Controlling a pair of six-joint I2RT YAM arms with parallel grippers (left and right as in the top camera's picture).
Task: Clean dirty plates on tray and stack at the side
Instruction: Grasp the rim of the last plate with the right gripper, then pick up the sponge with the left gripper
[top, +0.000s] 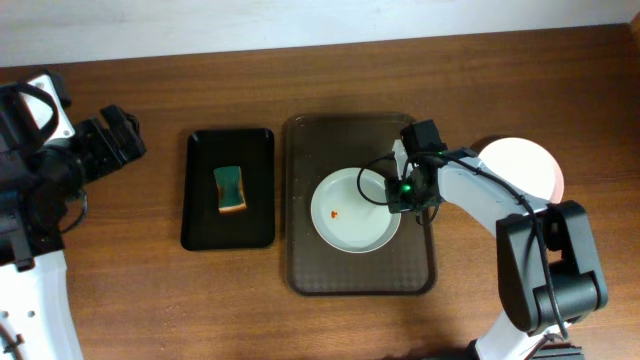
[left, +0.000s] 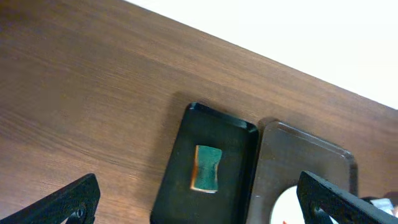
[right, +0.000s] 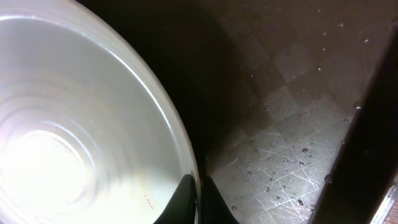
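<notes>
Wooden table (top: 150, 300), right gripper (right: 198, 199) pinching rim of dirty plate (top: 355, 210) over tray (top: 300, 270), barely in frame, left gripper (top: 128, 135) spread wide.

Right arm (top: 500, 205): white link shells, black joint housings, black camera block at the wrist, green LED (top: 406, 187) lit, thin black cables looping. Left arm (top: 40, 170): same black/white scheme. Left gripper (left: 198, 180) fingers (left: 68, 202): black, angular.

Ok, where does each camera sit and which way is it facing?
Overhead: above the table, looking straight down; both arms show.
Left wrist: high at left, facing the sponge on the black tray; left gripper open.
Right wrist: low over the brown tray; right gripper pinching the plate rim.
Shared: brown tray and plate in all.
</notes>
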